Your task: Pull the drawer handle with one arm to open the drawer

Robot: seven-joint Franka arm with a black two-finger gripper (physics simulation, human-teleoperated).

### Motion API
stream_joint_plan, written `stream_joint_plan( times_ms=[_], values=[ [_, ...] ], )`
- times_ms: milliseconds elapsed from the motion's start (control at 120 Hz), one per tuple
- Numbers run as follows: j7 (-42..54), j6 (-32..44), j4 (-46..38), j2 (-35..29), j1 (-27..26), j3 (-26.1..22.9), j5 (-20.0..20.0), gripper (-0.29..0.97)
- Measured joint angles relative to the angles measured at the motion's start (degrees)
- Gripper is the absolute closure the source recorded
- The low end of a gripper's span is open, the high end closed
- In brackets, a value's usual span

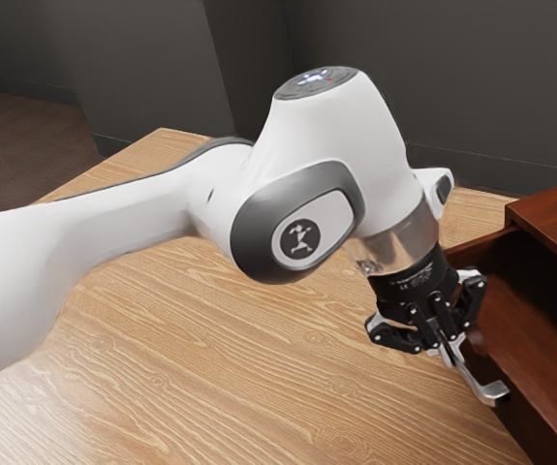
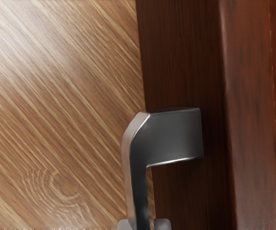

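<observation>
The white arm (image 1: 307, 194) enters from the exterior view's left and reaches down toward its right, across a light wooden worktop (image 1: 210, 349). At the worktop's edge on the exterior view's right stands a dark red-brown cabinet (image 1: 554, 218). Its drawer (image 1: 530, 368) sits below the cabinet's top, the front panel standing forward of the body with a dark hollow showing behind the panel's upper edge; the drawer reads as partly drawn out. The drawer handle (image 1: 481, 385) is a silver bracket-shaped bar fixed to the front panel, projecting toward the arm. The black claw (image 1: 445, 341) is tilted down against this bar, its fingers set on either side and pressed to the metal: clamped on the drawer handle. In the wrist view the drawer handle (image 2: 164, 139) bends away from the dark panel of the drawer (image 2: 186, 62) and runs down to the hand, where two small grey finger pads (image 2: 162, 224) flank it closely. The grain of the worktop (image 2: 56, 96) lies bare beside the panel. Nothing stands on the boards between the arm and the cabinet. Behind the worktop, a brown floor (image 1: 16, 145) and a grey wall (image 1: 142, 58) are visible, well apart from the work.
</observation>
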Motion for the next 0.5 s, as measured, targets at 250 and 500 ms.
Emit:
stream_joint_plan(
  times_ms=[250,500],
  values=[
    [0.05,1.44,-4.1,-2.84,0.14,0.4,-0.84,0.79],
    [0.06,2.02,-6.82,-5.14,0.06,0.92,-1.45,0.79]
  ],
)
